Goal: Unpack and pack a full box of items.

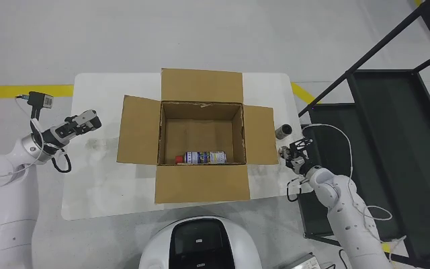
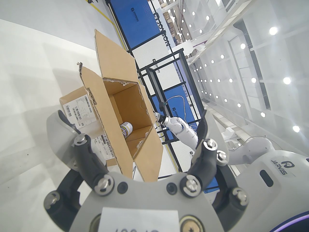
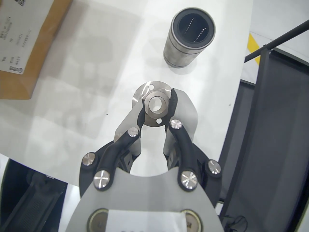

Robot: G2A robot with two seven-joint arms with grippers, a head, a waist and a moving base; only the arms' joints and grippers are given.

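One can, it seems, lies in the box.
Right hand clamps a flange; left hand is spread apart.

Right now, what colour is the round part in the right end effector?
Shiny silver flange; right wrist view shows it best.

Top view. The open brown cardboard box occupies the centre of the white table, four flaps folded outward, mouth open from above. On its floor a white-and-blue cylindrical can lies along the lower wall. A strip of table surface separates the left flap from the left gripper, whose jaws stand apart.

At right the strip is narrow. An upright grey metal cylinder stands just beside the right flap. Below it, the right gripper clamps a round flanged steel part. A black metal rack borders the table edge.
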